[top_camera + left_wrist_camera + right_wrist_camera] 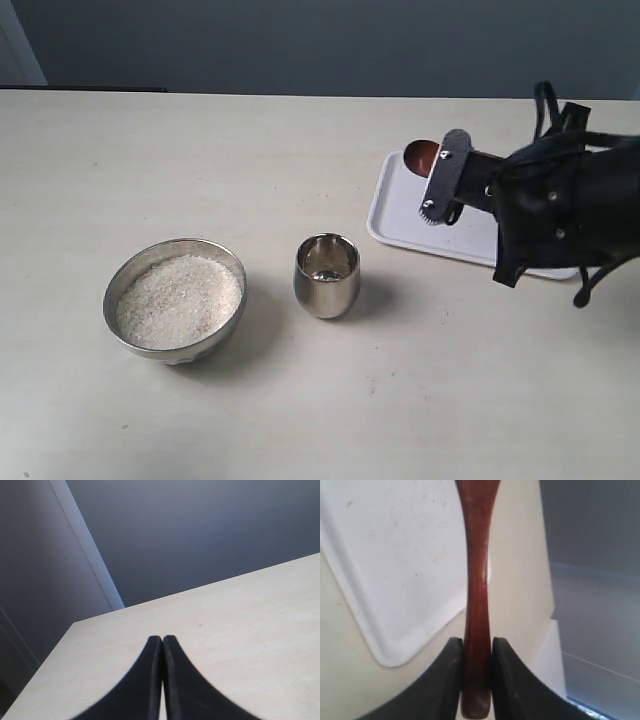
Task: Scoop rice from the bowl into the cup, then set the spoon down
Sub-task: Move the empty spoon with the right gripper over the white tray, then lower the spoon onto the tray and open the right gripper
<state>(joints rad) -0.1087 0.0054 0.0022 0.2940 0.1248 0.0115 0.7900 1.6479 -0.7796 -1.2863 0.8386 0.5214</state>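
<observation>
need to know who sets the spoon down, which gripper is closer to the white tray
Right. The right gripper hangs over the tray, shut on the spoon. The left gripper is outside the exterior view, shut, facing only bare table.

A white tray (pixel 400 218) with rounded corners and a low raised rim lies flat on the pale cream table (pixel 200 150), toward the table's far edge on the right of the exterior view (faint specks and scuffs mark its surface in the right wrist view). Behind the table's far edge stands a dark grey-blue wall (pixel 300 40). A pale vertical strip (pixel 85 545) runs down that wall to the table's edge.
</observation>
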